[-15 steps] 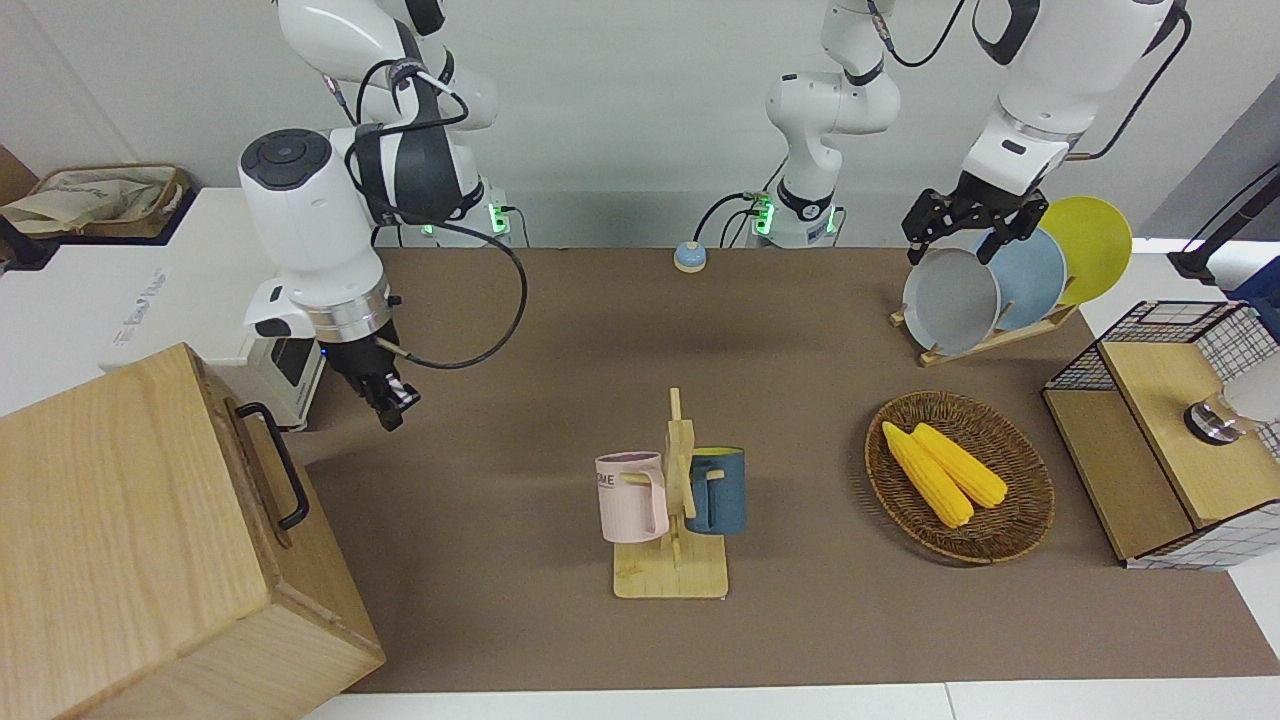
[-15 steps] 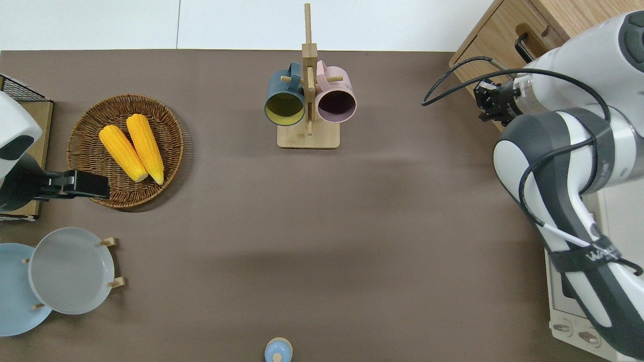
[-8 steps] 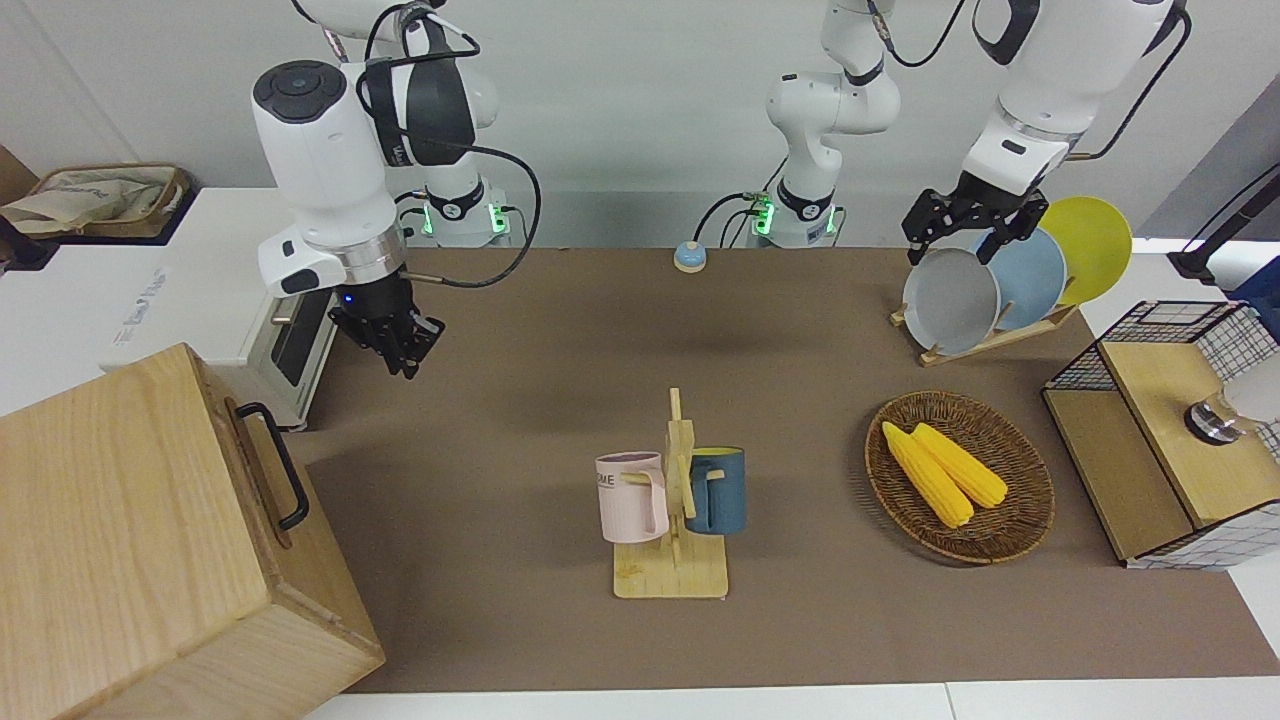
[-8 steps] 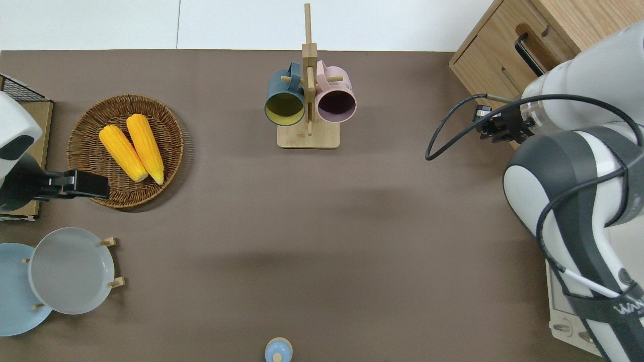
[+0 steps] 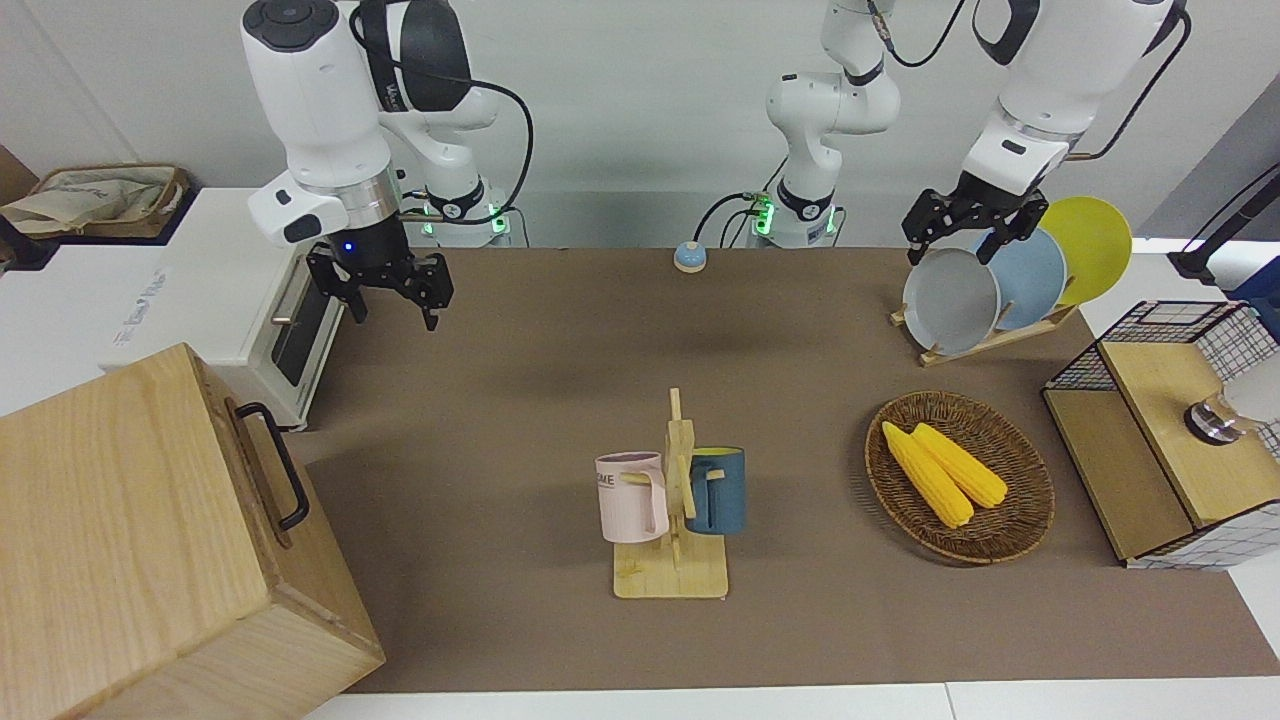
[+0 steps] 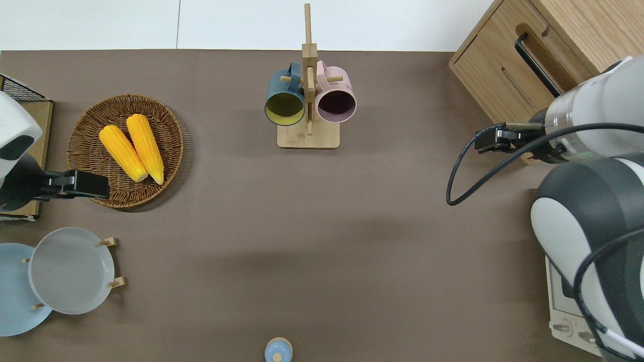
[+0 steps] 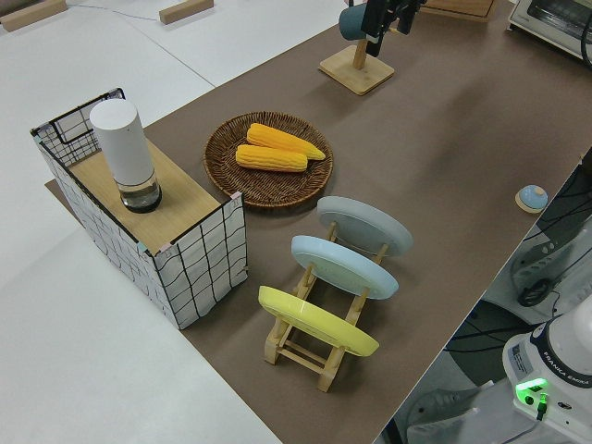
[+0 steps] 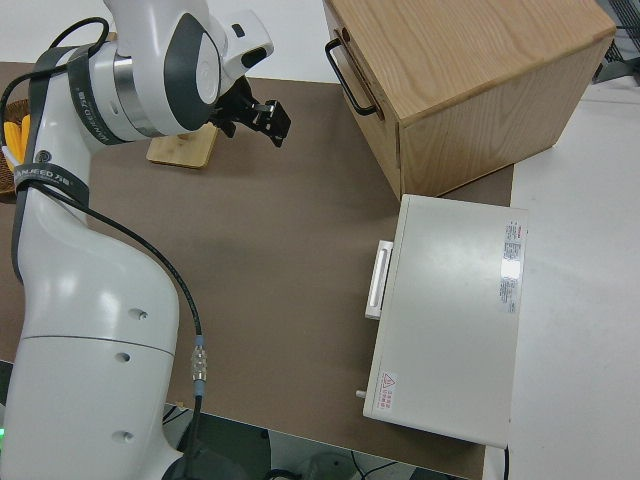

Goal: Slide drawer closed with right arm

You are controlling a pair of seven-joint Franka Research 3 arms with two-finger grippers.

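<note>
The right gripper is hanging with its jaws spread wide, holding and touching nothing, over bare worktop beside the cabinet. The drawer is sitting flush in the cabinet at the right arm's end, its black handle standing clear of the gripper. The arm's body is hiding part of the white oven in the overhead view. The left arm is parked.
</note>
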